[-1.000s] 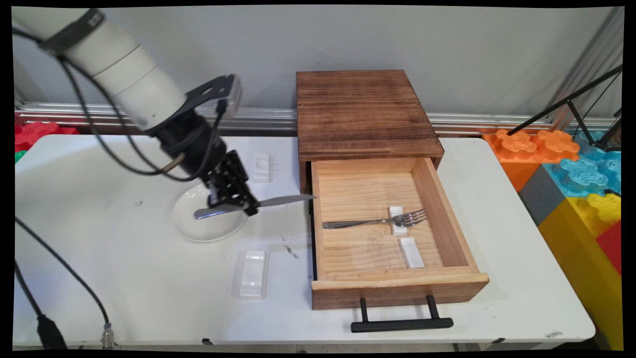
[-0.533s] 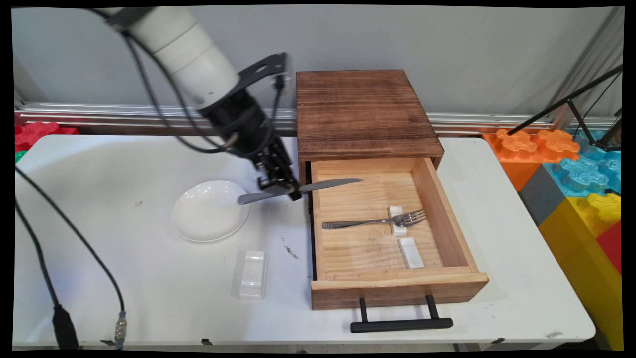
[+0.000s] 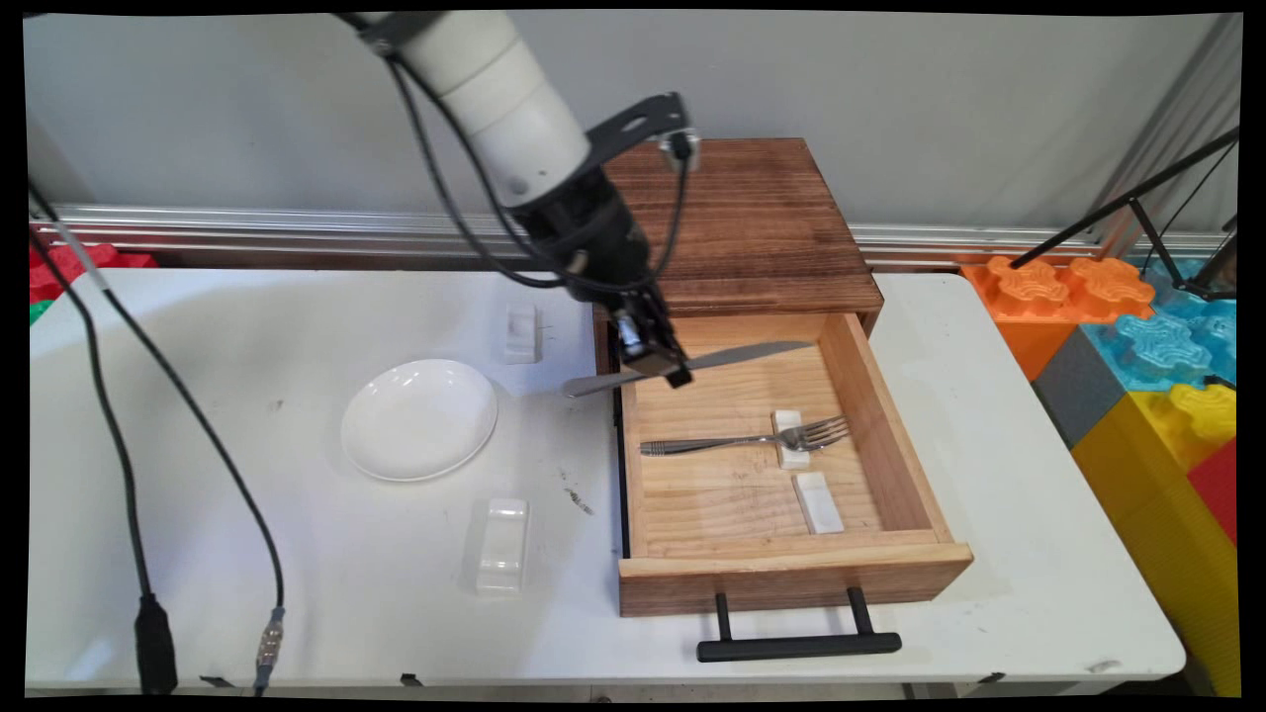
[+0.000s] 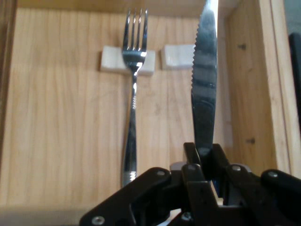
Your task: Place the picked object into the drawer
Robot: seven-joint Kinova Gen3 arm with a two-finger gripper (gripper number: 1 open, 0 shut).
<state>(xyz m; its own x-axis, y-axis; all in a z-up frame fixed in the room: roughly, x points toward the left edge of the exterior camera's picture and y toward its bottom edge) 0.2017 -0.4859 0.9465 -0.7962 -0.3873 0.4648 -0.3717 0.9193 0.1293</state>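
Knife [image 3: 692, 364] [image 4: 204, 94], grasped by the pincer [image 3: 655, 358] [image 4: 203, 165] at about mid-length and held roughly level in the air; the pincer's fingers are clenched on it. The serrated blade reaches over the rear part of the open drawer [image 3: 890, 435] [image 4: 244, 84], while the handle end projects back past the drawer's left wall, above the surface [image 3: 297, 554]. In the hand view the blade runs up from between the fingers, parallel to the fork and beside the drawer's wall.

Fork [image 3: 752, 440] [image 4: 133, 94], lying on the drawer floor with its neck propped on a small white rest [image 3: 790, 440] [image 4: 113, 61]; the tines point to the drawer's right wall. A second white rest [image 3: 818, 501] [image 4: 178, 55] lies just beside the first, nearer the drawer front, and carries nothing.

The drawer is pulled out of a dark wooden box [image 3: 752, 218]; a black handle [image 3: 799, 643] stands off its front panel.

On the surface left of the drawer: a white plate [image 3: 419, 419], well apart from the pincer; a third rest [image 3: 520, 332] behind the plate, near the box; a fourth rest [image 3: 503, 545] in front of the plate. Black cables [image 3: 198, 435] hang from the arm across the left side. Coloured foam blocks [image 3: 1137, 346] lie beyond the right end of the surface.
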